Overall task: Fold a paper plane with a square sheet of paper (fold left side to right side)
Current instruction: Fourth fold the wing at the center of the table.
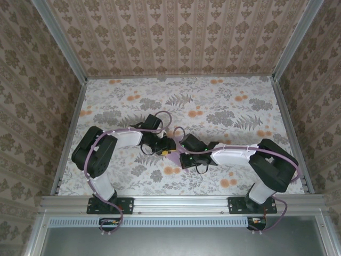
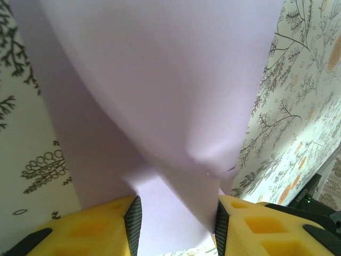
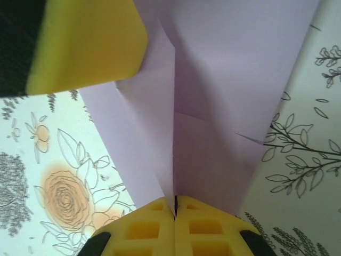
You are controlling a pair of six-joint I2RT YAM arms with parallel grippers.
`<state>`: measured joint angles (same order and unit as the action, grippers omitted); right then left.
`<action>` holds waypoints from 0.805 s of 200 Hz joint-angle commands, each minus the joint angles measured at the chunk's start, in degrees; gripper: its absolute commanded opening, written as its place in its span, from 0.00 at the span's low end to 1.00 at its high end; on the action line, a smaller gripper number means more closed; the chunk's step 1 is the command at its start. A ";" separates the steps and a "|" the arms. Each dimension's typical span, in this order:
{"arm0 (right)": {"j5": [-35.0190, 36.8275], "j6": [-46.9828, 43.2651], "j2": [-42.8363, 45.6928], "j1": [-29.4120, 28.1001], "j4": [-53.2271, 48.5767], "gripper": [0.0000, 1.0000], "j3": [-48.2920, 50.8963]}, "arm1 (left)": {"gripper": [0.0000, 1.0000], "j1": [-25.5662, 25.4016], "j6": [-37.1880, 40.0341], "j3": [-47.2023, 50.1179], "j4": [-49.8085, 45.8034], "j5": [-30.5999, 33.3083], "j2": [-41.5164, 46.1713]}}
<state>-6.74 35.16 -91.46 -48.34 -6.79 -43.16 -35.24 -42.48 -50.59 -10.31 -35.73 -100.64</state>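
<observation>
The pale lilac paper plane sits partly folded at the middle of the table, between both grippers. In the right wrist view its centre crease runs straight down into my right gripper, which is shut on a raised fold of the paper. My left gripper stands open. The paper bulges up in front of it, and one flap lies between its yellow fingers, touching the right one. A yellow finger of the left gripper shows over the sheet's upper left.
A flower-print cloth with orange blooms covers the table. Patterned walls and metal rails close in the left, right and far sides. Both arms reach inward from the near edge.
</observation>
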 commanded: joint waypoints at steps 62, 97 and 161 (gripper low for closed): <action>-7.93 3.18 1.94 3.03 6.15 0.00 3.99 | 0.45 0.26 0.14 0.67 -0.74 1.67 -0.54; -7.85 2.58 1.03 3.25 4.82 0.00 3.55 | 0.53 0.26 -0.71 1.55 2.20 0.68 0.46; -9.03 3.49 0.67 3.64 6.85 0.00 4.01 | 0.55 0.53 -1.60 4.43 5.87 1.29 5.39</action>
<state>-14.06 37.74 -90.72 -45.15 -1.34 -39.83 -35.16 -42.96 -48.01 -6.48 -35.92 -98.52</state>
